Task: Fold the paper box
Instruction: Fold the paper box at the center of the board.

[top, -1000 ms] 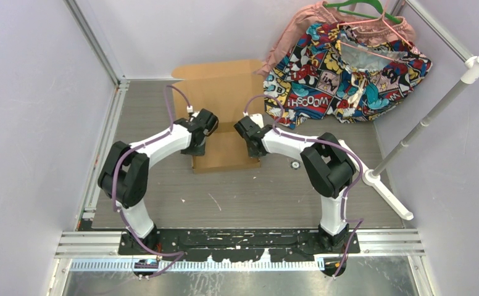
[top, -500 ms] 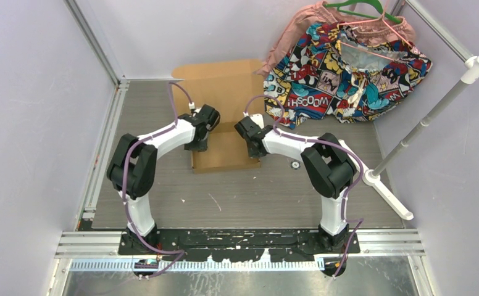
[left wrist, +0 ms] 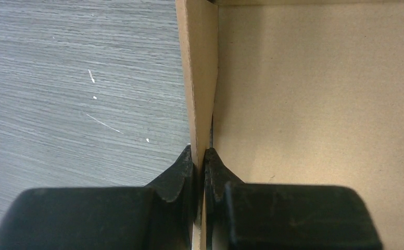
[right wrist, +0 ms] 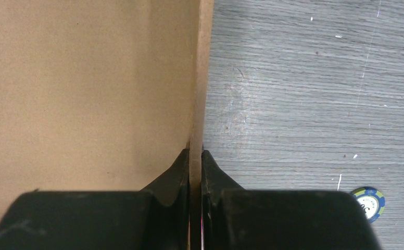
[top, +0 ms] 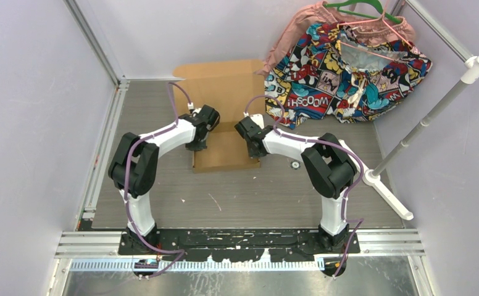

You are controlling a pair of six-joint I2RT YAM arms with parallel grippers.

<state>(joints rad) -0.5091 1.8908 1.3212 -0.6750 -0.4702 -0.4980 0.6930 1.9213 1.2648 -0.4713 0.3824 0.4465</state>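
The brown cardboard paper box (top: 224, 105) lies on the grey table between my two arms, its big flap leaning toward the back wall. My left gripper (top: 201, 137) is shut on the box's upright left side wall (left wrist: 200, 78), one black finger on each face. My right gripper (top: 254, 140) is shut on the upright right side wall (right wrist: 200, 78) in the same way. Each wrist view shows the box's bare floor (left wrist: 319, 94) (right wrist: 85, 88) on the inner side of its wall.
A comic-print cloth (top: 342, 74) and a pink garment on a green hanger (top: 360, 9) lie at the back right. A white pole on a stand (top: 422, 123) leans at the right. A small round token (right wrist: 369, 200) lies on the table right of the box.
My left arm shifted slightly toward the box, and its jaws closed onto the left wall. The right gripper has kept its grip and place.
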